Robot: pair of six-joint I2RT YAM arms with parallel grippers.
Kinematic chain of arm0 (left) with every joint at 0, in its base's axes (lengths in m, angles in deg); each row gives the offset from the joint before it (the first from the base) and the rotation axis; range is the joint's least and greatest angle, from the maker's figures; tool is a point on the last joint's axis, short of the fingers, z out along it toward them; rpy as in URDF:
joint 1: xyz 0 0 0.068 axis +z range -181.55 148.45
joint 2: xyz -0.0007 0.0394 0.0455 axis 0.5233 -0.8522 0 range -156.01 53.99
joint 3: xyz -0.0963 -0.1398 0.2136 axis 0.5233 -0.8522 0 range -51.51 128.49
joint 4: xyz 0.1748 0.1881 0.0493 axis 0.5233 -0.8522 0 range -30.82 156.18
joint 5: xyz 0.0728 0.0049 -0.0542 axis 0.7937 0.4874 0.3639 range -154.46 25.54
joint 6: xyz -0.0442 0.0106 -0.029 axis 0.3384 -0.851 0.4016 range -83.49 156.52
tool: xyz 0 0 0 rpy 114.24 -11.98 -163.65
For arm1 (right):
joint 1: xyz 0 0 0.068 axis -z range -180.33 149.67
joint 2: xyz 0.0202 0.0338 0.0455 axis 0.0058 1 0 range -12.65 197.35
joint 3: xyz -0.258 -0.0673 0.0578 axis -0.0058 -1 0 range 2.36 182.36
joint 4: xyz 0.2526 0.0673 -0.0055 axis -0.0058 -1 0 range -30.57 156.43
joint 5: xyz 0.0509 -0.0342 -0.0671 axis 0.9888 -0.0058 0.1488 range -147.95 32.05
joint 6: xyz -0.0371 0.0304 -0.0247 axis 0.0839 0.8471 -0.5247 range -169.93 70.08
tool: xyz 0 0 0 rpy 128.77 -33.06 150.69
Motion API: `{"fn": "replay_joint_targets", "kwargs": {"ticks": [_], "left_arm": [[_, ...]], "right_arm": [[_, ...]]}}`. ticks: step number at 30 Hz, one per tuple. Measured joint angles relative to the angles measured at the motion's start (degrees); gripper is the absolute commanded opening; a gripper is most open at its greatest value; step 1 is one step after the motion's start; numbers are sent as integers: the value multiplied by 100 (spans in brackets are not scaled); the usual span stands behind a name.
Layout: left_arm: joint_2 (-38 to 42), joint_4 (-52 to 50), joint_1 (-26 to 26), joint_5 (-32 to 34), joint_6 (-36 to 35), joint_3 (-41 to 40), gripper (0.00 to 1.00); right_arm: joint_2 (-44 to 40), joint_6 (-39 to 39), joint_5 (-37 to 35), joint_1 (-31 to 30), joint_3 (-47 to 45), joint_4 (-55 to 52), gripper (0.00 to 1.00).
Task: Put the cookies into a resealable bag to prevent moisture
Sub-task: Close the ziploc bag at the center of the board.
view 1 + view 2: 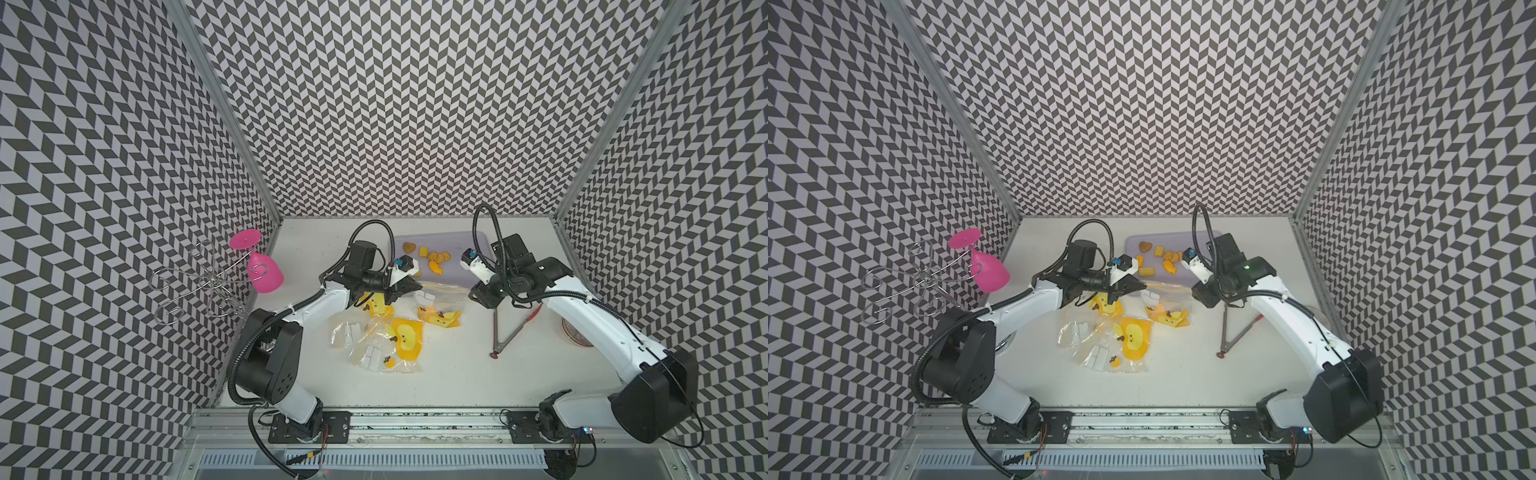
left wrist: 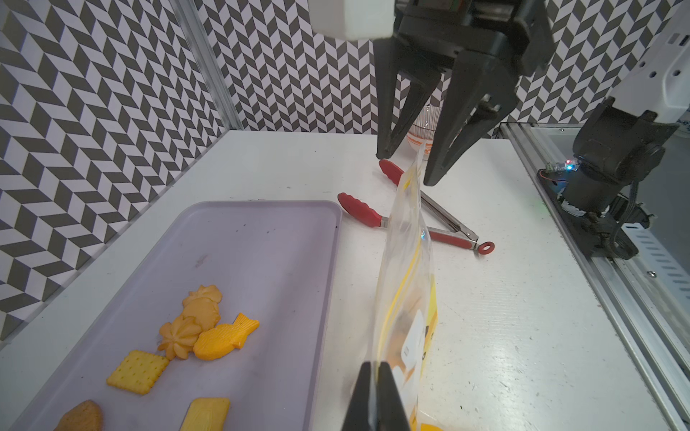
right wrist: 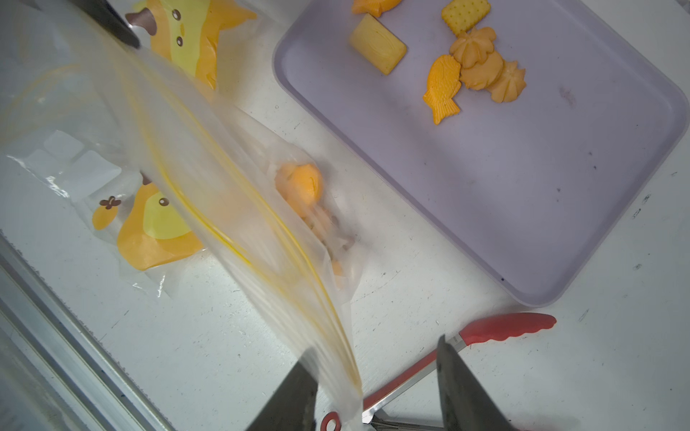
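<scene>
Tabletop [image 1: 457, 374]: white, with patterned walls on three sides. Both arms reach in from my side toward the middle.

Tray [image 1: 451, 272]: lavender, flat on the tabletop at the far middle.

Resealable bag [image 3: 242, 224]: clear, with yellow zip lines. Its top strip is stretched in the air between the two arms, just on my side of the tray, and the rest hangs below the strip.

Left fingers [image 2: 367, 403]: clenched on one end of the bag's top strip.

Right fingers [image 2: 459, 130]: standing apart, released. The bag's other top corner sits in the gap between them, close against one finger in the right wrist view.

Spare bags [image 1: 386, 336]: several clear ones with yellow cartoon prints lie in a loose heap on the tabletop, nearer me than the held bag.

Tongs [image 1: 511, 328]: red-handled, lying open in a V under the right arm, beside the tray.

Cookies [image 2: 201, 328]: most lie on the tray's half nearer the left arm. I can pick out a fish [image 3: 442, 89], a square cracker [image 2: 138, 371] and a brown heart [image 1: 409, 248].

Orange piece [image 3: 300, 184]: shows blurred through the plastic inside the held bag. It is likely a cookie, but I cannot tell its shape.
</scene>
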Motion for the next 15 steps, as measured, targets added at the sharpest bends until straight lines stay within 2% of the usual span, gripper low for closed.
{"fn": "replay_joint_targets", "kwargs": {"ticks": [15], "left_arm": [[-2, -48, 2, -2, -15, 68, 0]], "right_arm": [[103, 2, 350, 0, -68, 33, 35]]}}
